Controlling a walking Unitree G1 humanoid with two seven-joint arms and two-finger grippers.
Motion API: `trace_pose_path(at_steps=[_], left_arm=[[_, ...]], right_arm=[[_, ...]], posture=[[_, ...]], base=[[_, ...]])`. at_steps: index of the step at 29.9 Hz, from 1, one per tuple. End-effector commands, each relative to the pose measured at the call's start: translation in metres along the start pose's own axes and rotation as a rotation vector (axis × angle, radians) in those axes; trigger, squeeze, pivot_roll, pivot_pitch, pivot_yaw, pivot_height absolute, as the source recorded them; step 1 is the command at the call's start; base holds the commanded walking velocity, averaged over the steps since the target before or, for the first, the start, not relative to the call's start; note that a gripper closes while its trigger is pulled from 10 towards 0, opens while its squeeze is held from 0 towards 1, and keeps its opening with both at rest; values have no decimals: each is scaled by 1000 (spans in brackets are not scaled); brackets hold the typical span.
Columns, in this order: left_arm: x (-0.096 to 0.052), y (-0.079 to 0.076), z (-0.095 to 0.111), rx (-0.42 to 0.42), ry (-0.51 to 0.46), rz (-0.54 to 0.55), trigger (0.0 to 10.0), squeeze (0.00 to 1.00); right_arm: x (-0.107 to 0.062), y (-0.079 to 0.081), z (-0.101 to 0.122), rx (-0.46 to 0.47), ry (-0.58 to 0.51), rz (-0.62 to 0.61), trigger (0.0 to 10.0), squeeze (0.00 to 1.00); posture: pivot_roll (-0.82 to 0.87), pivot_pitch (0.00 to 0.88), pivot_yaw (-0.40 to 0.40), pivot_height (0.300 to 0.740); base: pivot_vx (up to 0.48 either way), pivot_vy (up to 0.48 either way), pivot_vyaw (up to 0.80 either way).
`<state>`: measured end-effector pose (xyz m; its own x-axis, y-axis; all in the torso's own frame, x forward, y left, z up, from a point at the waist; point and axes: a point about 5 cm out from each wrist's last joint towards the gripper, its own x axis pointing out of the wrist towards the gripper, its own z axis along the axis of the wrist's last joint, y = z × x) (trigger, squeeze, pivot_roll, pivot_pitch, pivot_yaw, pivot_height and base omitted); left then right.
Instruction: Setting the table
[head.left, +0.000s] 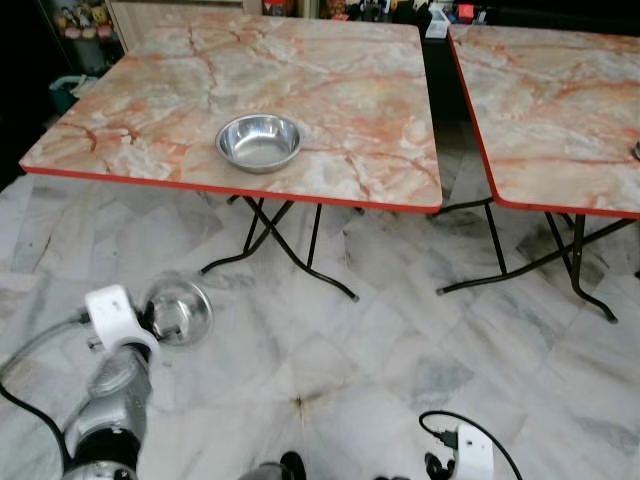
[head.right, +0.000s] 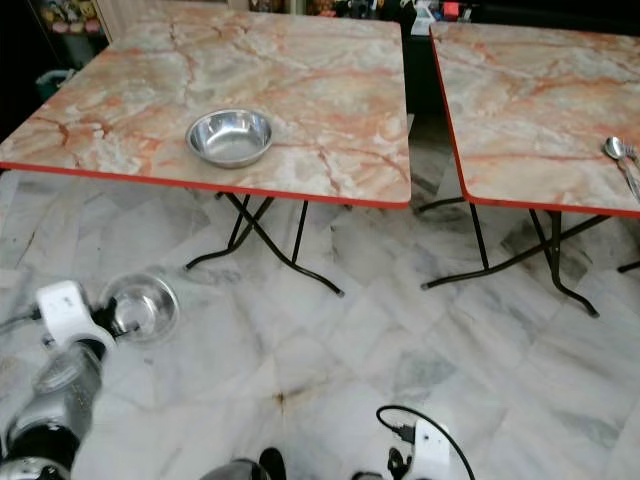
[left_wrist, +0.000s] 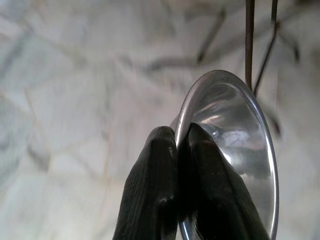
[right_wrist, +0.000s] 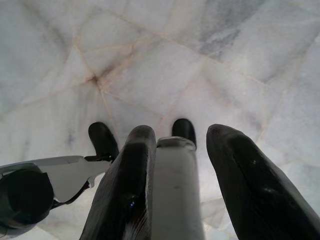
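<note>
A steel bowl (head.left: 178, 309) hangs low over the pale marble floor (head.left: 330, 350) at the near left, tipped up on its side so that its hollow faces outward, and the left gripper (left_wrist: 181, 142) holds it by the rim: in the left wrist view one black finger lies outside the bowl's wall and the other inside, pressed tight together on the thin metal. The silver left arm (head.left: 105, 410) with its white wrist block rises from the near left corner to that grip. Farther off, a second steel bowl (head.left: 259, 141) sits upright on the left table (head.left: 330, 80), a folding table with a pink-veined marble top, a red edge and crossed black legs; the bowl stands toward the table's near edge, about midway along it. A matching right table (head.right: 540, 110) stands just beside the first with a narrow gap between them, and a spoon (head.right: 620, 155) lies near its right side. The right gripper (right_wrist: 181, 155) hangs low at the near right, pointing down at the floor, its two black fingers spread apart with nothing between them.
</note>
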<state>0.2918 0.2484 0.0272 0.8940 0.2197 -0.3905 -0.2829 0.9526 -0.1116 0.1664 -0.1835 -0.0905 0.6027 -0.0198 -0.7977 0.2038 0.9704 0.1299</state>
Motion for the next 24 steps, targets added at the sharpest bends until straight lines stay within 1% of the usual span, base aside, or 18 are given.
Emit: trace_pose_path(at_steps=[1,4,6,8,12,24], left_arm=[[-2,1,-16,51,58,-6,10000,0],[-5,-2,-31,95,117,-16,10000,0],[-5,-4,-35,92,128,-23,10000,0],[-6,-5,-39,94,145,-22,10000,0],[-6,-8,-44,113,166,-29,10000,0],[-11,-3,-58,111,206,-4,10000,0]], right_arm=[[0,0,-3,2,13,-6,10000,0],[0,0,-3,6,13,-7,10000,0],[-1,-2,-3,9,14,-9,10000,0],[-1,-8,-2,12,13,-17,10000,0],[-2,-12,-2,14,14,-21,10000,0],[-2,-9,-2,22,13,-16,10000,0]], posture=[[-2,147,12,740],[-8,146,16,740],[-9,147,17,740],[-8,147,18,740],[-7,147,21,740],[-1,149,25,740]], base=[[0,0,0],[174,0,0],[309,0,0],[322,0,0],[321,0,0],[326,0,0]])
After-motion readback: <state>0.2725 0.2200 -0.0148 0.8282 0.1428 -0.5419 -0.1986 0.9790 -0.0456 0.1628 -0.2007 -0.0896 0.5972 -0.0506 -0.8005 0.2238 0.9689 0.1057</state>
